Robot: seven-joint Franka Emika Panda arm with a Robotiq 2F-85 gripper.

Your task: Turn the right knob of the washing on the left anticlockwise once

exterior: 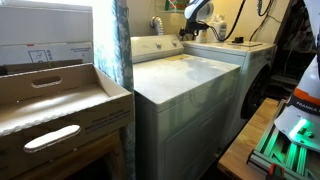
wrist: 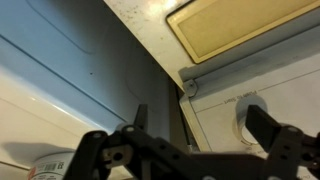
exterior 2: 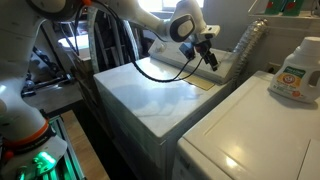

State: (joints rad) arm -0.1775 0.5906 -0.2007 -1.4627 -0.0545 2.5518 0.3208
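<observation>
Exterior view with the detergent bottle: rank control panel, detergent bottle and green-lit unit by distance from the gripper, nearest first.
Measured from the gripper:
1. Control panel, directly in front of it, upper middle of frame.
2. Detergent bottle, off to the side at far right.
3. Green-lit unit, bottom left corner, well below the arm.

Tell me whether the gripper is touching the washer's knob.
Cannot tell. In the wrist view one of the fingers overlaps the knob, hiding any gap.

a detergent bottle (exterior 2: 296, 70) stands on the nearer washer's white top (exterior 2: 240, 130).
</observation>
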